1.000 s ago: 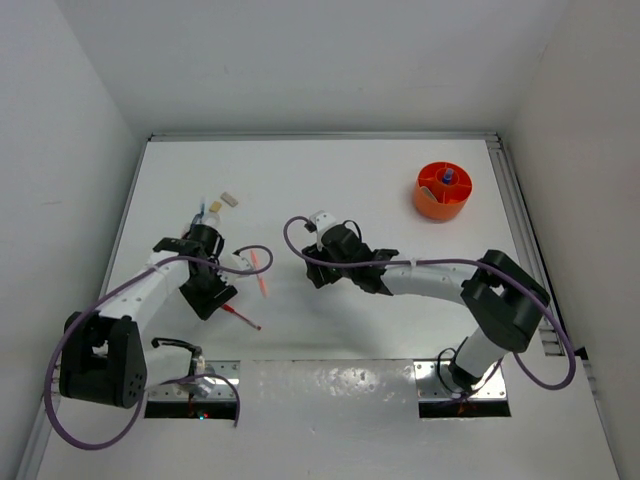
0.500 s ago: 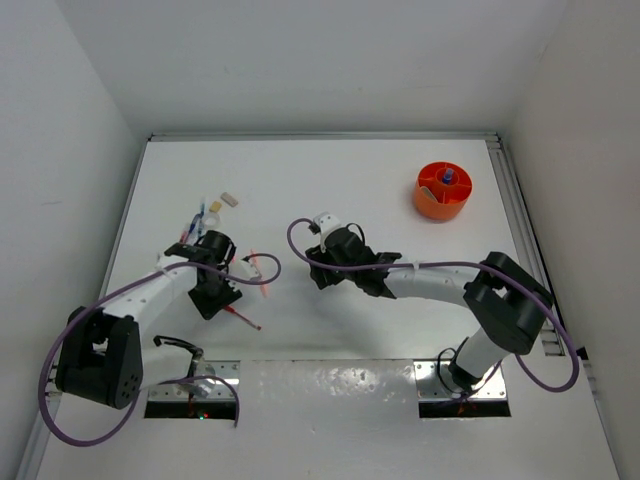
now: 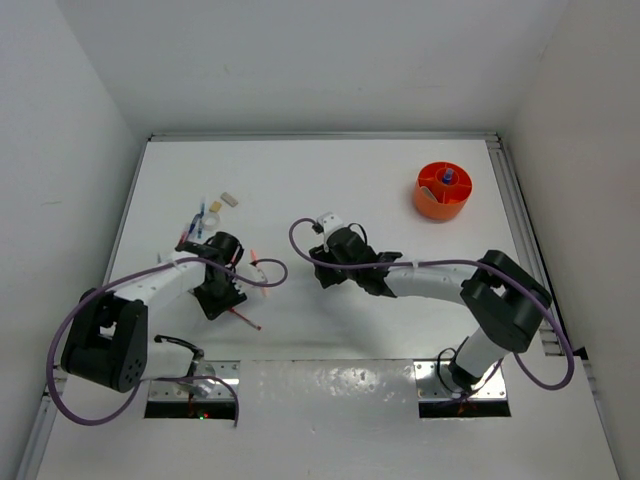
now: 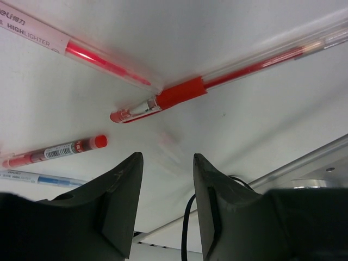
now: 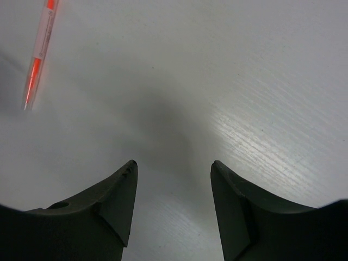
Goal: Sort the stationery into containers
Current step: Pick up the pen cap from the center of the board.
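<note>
The round orange tub stands far right with a blue-capped bottle inside. Several pens and a beige block lie at the left. My left gripper hovers low over the table, open, nothing between its fingers. Ahead of it lie a red pen, a pink highlighter, a short red pen and a blue pen. My right gripper is open over bare table, right of a pink pen.
The metal rail at the near table edge and a black cable show just beyond the left fingers. White walls enclose the table on three sides. The left arm's purple cable loops close to the pink pen.
The left jaws have narrowed and that gripper has shifted a little to the right, above the red pen. The right arm has barely moved.
</note>
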Robot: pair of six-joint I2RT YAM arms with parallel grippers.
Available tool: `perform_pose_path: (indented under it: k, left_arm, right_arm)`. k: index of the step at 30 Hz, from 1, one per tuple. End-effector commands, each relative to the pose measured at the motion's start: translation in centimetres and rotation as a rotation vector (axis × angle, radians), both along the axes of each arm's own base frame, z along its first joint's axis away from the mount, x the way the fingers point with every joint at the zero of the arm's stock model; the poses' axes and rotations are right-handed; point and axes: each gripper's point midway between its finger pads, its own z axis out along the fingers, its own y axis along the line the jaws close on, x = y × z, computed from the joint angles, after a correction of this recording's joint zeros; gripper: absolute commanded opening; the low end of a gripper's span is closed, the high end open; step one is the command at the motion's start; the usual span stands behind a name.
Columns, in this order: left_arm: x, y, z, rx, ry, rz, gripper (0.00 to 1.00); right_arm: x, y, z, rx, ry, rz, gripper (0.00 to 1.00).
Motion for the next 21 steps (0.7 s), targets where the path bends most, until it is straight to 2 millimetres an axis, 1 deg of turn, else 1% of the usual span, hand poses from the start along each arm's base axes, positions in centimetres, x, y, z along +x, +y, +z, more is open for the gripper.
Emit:
perform_pose_path:
  k: [1, 7, 11, 16, 21]
  left_arm:
    - [0.2, -0.2, -0.3, -0.004, -0.021, 0.007, 0.39]
    - [0.0, -0.2, -0.7, -0.006, -0.013, -0.023, 0.38]
    - [-0.3, 0.3, -1.1, 0.017, -0.002, -0.031, 0.38]
    - [-0.2, 0.2, -1.4, 0.009, -0.006, -0.025, 0.38]
    - [-0.3, 0.4, -1.9, 0.019, -0.007, -0.035, 0.34]
  right_arm:
    - [1.1, 0.0, 0.4, 0.002, -0.038, -0.011, 0.55]
    - [1.6, -0.7, 0.1, -0.022, -0.037, -0.02, 0.55]
    - [1.7, -1.1, 0.0, -0.032, -0.036, -0.027, 0.55]
    - [1.9, -1.6, 0.0, -0.036, -0.042, -0.034, 0.55]
    - [2.2, -2.0, 0.2, -0.05, -0.054, -0.038, 0.55]
